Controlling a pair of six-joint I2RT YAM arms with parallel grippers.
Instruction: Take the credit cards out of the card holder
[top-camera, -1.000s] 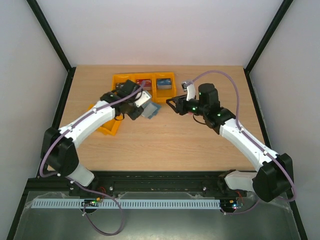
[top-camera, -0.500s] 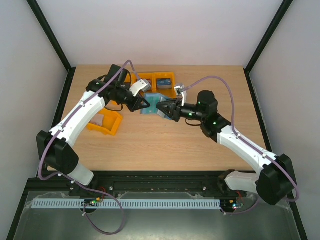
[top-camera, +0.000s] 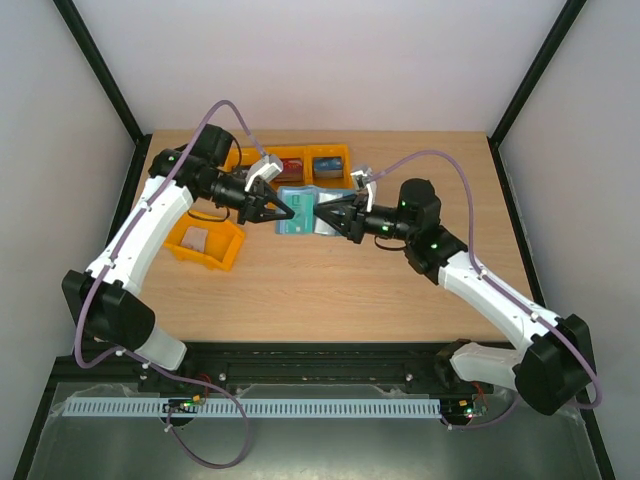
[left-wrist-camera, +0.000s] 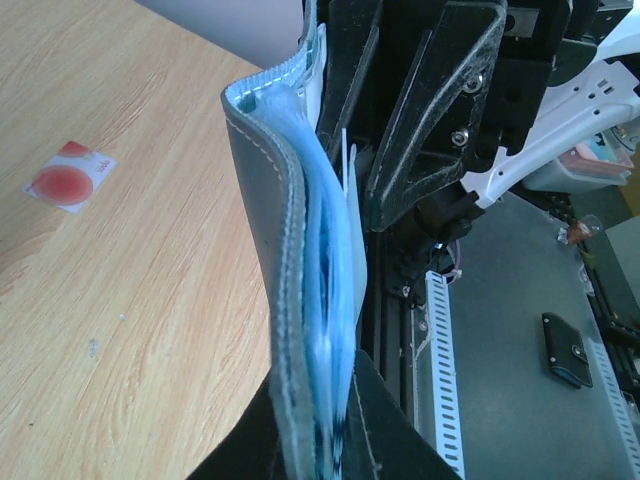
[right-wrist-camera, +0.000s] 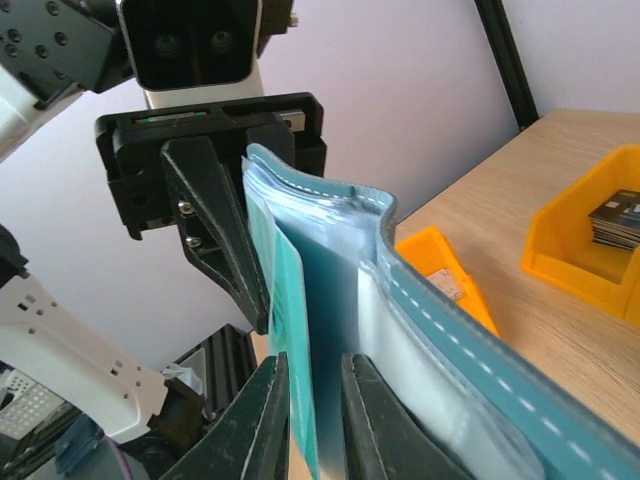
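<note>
The teal-blue card holder (top-camera: 303, 211) hangs open above the table between my two grippers. My left gripper (top-camera: 283, 212) is shut on its left half; in the left wrist view the holder (left-wrist-camera: 295, 250) stands edge-on in the jaws of that gripper (left-wrist-camera: 318, 440). My right gripper (top-camera: 326, 215) has a thin teal inner leaf of the holder (right-wrist-camera: 450, 330) between its part-open fingers (right-wrist-camera: 315, 420). A white credit card with a red round mark (left-wrist-camera: 68, 178) lies flat on the wood. The pale pinkish card lies in the orange bin at the left.
An orange bin (top-camera: 205, 248) sits at the left under my left arm, with the pale pinkish card inside. A row of orange bins (top-camera: 300, 162) with cards stands at the back; one shows in the right wrist view (right-wrist-camera: 600, 240).
My right gripper has closed in on the holder's right side. My left arm has swung back and left, and the holder has spread open between the two grippers.
</note>
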